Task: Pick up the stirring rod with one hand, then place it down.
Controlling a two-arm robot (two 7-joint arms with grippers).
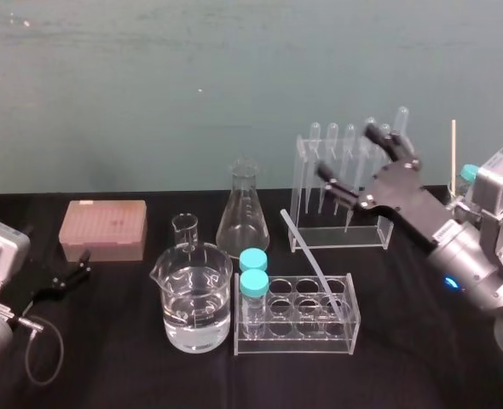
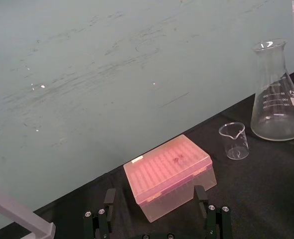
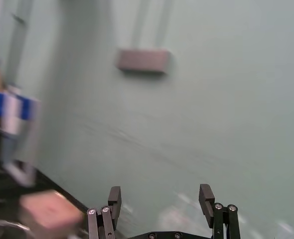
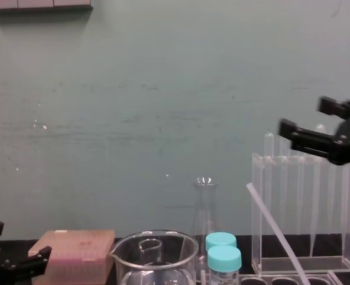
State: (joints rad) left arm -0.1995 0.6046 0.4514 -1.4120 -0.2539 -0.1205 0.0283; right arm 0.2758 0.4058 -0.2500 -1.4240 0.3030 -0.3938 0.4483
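Two vials (image 1: 253, 282), two beakers (image 1: 196, 274), two racks (image 1: 294, 341), one flask (image 1: 242, 220), one stirring rod (image 1: 310, 256)

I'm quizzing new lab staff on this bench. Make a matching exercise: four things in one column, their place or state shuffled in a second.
1. stirring rod
2. big beaker
3. right hand
4. left hand

a. open, raised near the tall rack
b. open, low at the table's left
c. leaning in the low rack
d. holds clear liquid

Pairs: 1-c, 2-d, 3-a, 4-b.
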